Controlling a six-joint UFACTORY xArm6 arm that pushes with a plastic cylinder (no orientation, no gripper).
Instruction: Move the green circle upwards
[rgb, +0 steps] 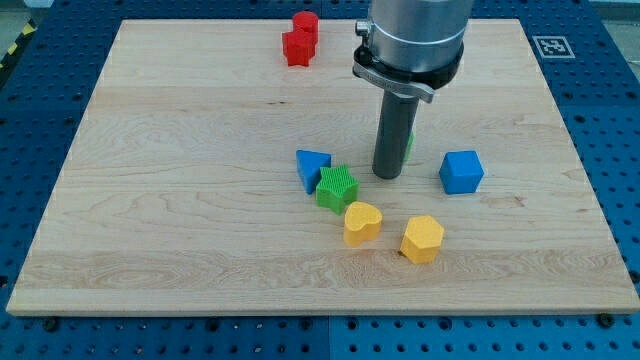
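My tip rests on the wooden board near its middle. The green circle shows only as a thin green sliver at the rod's right edge; the rest of it is hidden behind the rod. The tip stands just below and in front of it as seen here; I cannot tell whether they touch.
A green star-like block lies left of the tip, touching a blue triangle. A blue cube sits to the right. A yellow heart and a yellow hexagon lie below. Two red blocks sit at the top edge.
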